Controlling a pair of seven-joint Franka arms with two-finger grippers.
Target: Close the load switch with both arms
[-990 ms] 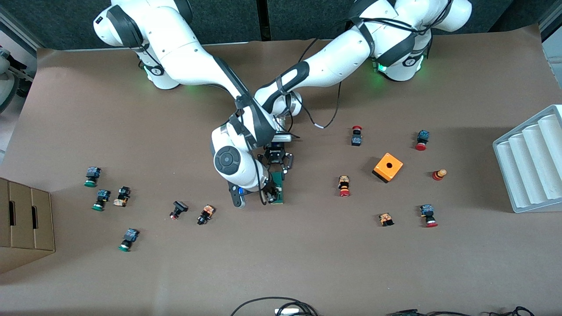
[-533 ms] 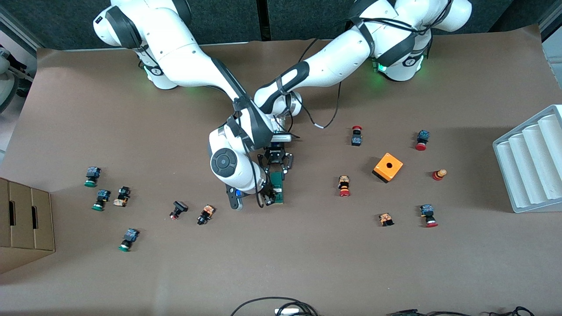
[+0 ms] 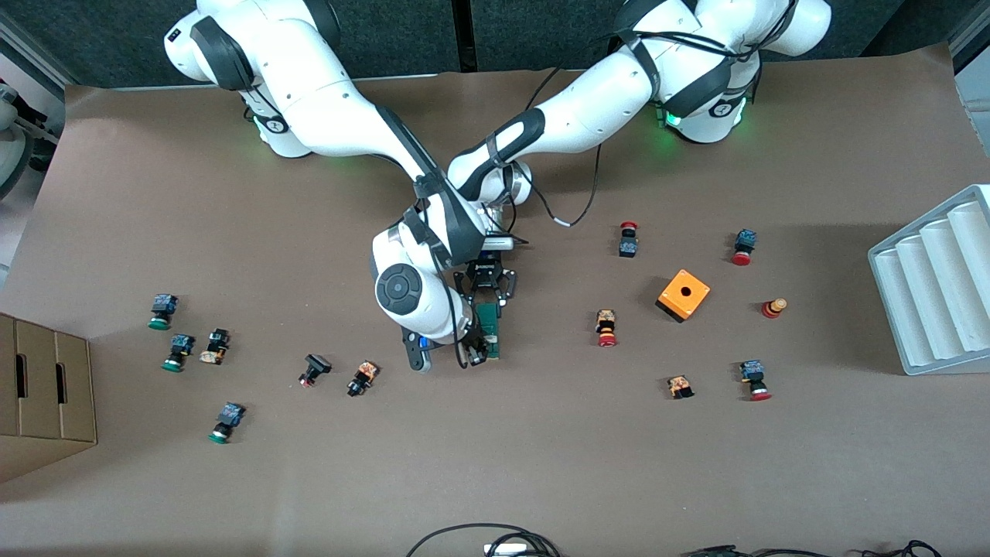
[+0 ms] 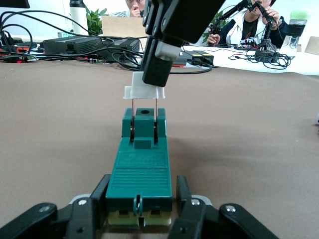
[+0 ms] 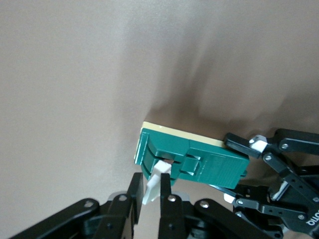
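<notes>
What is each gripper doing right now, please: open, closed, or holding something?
Left gripper: shut on the narrow dark-green rectangular load switch, clamping one end.
Right gripper: shut on the small white tab at the switch's other end.

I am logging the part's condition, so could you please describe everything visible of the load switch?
The load switch is a narrow dark-green block, plastic by its look, with a cream base and a ribbed top, lying flat on the table near its middle. The left tool clamps one end. At the other end, the right tool pinches a white tab whose two thin prongs reach into the block.
</notes>
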